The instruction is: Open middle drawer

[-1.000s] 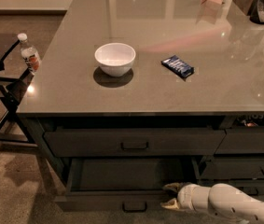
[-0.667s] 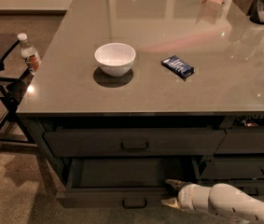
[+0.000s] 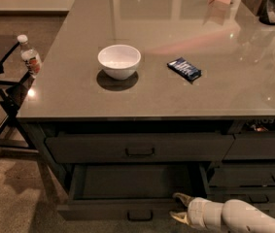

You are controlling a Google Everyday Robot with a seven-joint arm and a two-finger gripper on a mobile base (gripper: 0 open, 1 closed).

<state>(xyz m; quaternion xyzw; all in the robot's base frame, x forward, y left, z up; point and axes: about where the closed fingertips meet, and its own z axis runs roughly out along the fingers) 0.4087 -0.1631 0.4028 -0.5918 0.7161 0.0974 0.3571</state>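
Note:
The middle drawer (image 3: 108, 210) stands pulled out below the counter, its dark inside showing and its small loop handle (image 3: 140, 215) at the centre of the front. My gripper (image 3: 177, 208) is at the right end of that drawer's front, coming in from the lower right on a white arm (image 3: 234, 216). Its two fingertips (image 3: 180, 197) are spread apart, one above and one below the front's top edge. I cannot tell whether they touch the front. The gripper holds nothing.
The top drawer (image 3: 139, 148) above is shut. More shut drawers (image 3: 253, 176) stand at the right. On the grey counter (image 3: 78, 96) are a white bowl (image 3: 119, 60) and a blue packet (image 3: 184, 69). A water bottle (image 3: 30, 57) and a dark chair (image 3: 1, 96) are at the left.
My gripper has shifted very slightly downward. The middle drawer has stayed pulled out by the same amount.

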